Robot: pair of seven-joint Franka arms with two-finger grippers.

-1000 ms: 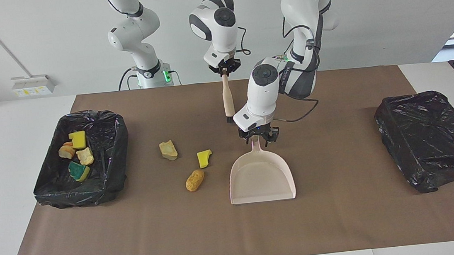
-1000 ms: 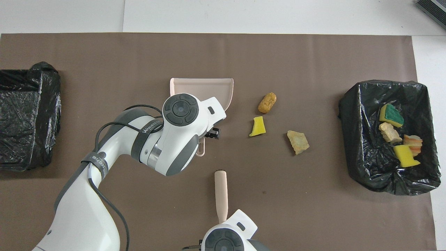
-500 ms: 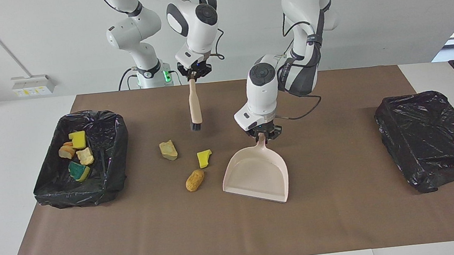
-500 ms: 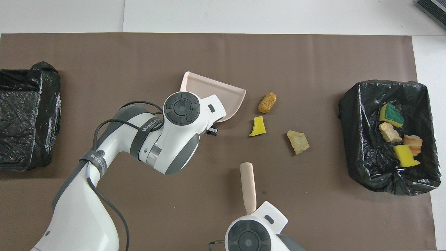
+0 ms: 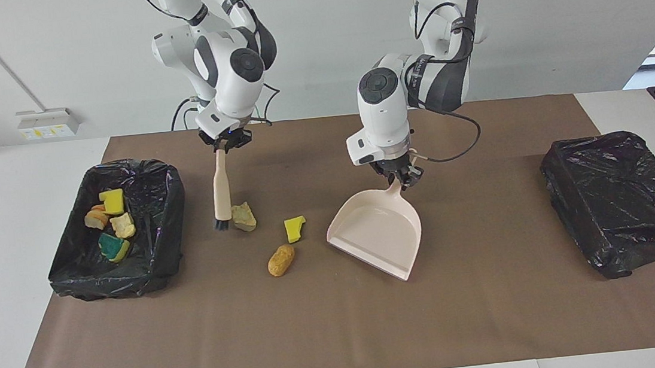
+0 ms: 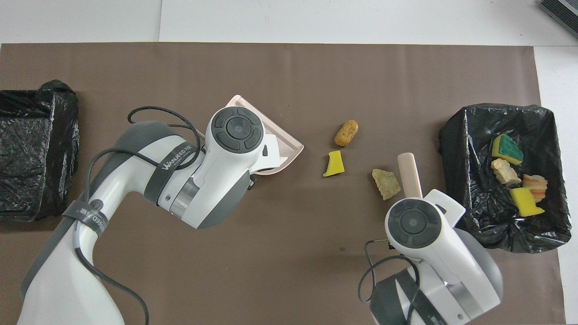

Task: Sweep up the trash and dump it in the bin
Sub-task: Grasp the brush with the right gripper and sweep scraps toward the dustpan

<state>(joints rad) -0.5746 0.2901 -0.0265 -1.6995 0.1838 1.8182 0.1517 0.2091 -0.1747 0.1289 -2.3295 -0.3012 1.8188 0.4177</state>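
Observation:
Three loose pieces of trash lie on the brown mat: a tan chunk, a yellow sponge bit and an orange-brown bread piece. My right gripper is shut on the top of the beige brush handle. The brush hangs upright with its dark bristles low beside the tan chunk, between it and the bin. My left gripper is shut on the handle of the pale pink dustpan, which is tilted with its mouth turned toward the scraps.
The bin at the right arm's end is lined with black plastic and holds several scraps. A second black-lined bin stands at the left arm's end. In the overhead view both wrists hide their own fingers.
The right arm has carried the brush toward its own end of the table and brought it beside the tan chunk. The left gripper has closed on the dustpan handle, then raised and turned the pan.

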